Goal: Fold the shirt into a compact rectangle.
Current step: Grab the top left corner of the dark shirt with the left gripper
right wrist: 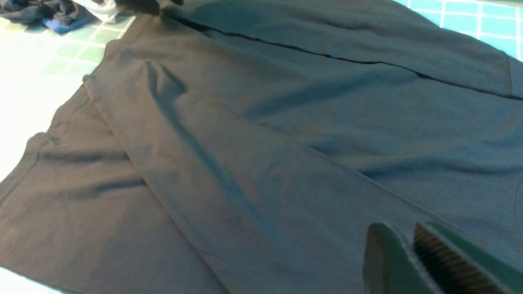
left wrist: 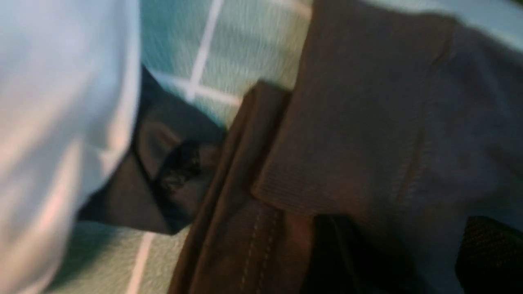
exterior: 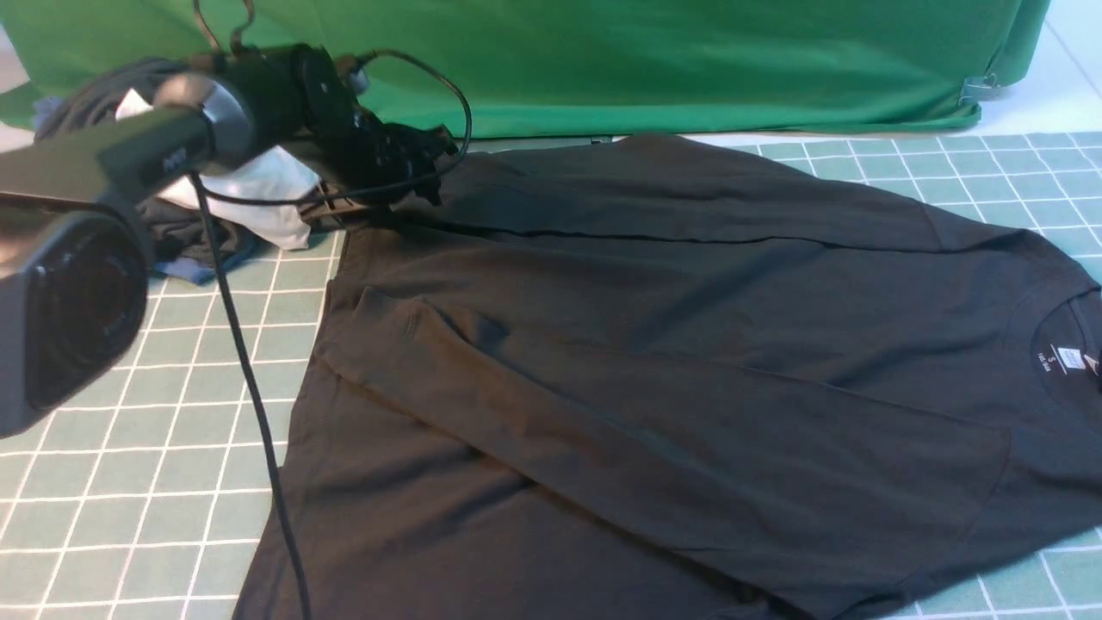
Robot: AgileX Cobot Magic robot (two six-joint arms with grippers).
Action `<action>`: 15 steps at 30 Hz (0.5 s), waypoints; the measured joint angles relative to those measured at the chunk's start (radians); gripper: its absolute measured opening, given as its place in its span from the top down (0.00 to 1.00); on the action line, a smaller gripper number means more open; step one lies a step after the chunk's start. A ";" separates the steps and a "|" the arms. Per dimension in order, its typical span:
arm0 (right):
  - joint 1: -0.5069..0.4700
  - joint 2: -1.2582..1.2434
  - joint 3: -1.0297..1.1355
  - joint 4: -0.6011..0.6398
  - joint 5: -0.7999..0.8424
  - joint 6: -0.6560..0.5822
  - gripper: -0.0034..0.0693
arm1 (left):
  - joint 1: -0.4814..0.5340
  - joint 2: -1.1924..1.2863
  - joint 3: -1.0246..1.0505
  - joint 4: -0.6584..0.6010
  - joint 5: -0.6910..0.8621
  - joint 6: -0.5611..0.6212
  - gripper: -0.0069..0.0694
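Left gripper (exterior: 411, 168): low over the shirt's far hem corner; jaws wide apart, one finger (left wrist: 175, 183) just beside the hem edge. The wrist view is blurred.
Right gripper (right wrist: 404, 239): above the shirt; jaws a narrow gap apart, one ribbed pad (right wrist: 441, 261) showing, nothing between them.
Shirt (exterior: 654, 344): black, spread flat on the mat, reaching from under the left gripper to beneath the right gripper; its collar end lies away from the left gripper.
Far sleeve (exterior: 689, 185): folded across the body, running away from the left gripper.
Near sleeve (exterior: 603, 405): folded across the body, ahead of the right gripper.
Cuff (left wrist: 339, 122): ribbed, lying on the hem (left wrist: 245, 245) close under the left gripper.
Neck label (exterior: 1067, 357): white, inside the collar.
Mat (exterior: 172, 430): green with a white grid.
White cloth (exterior: 267, 198): just beside the left gripper, off the shirt.
Dark garment (exterior: 185, 241): bundled against the white cloth, with a blue edge.
Backdrop (exterior: 689, 60): green cloth beyond the left gripper.
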 joint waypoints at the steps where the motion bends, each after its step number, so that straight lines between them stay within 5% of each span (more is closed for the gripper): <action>1: 0.000 0.000 0.000 0.000 0.002 0.001 0.81 | 0.000 0.004 -0.004 -0.010 -0.019 0.000 0.37; 9: 0.000 0.000 0.000 0.000 0.007 0.001 0.81 | 0.000 0.017 -0.010 -0.028 -0.059 0.000 0.42; 15: 0.000 0.000 0.000 0.000 0.007 0.001 0.81 | 0.002 0.022 -0.010 -0.029 -0.054 0.034 0.84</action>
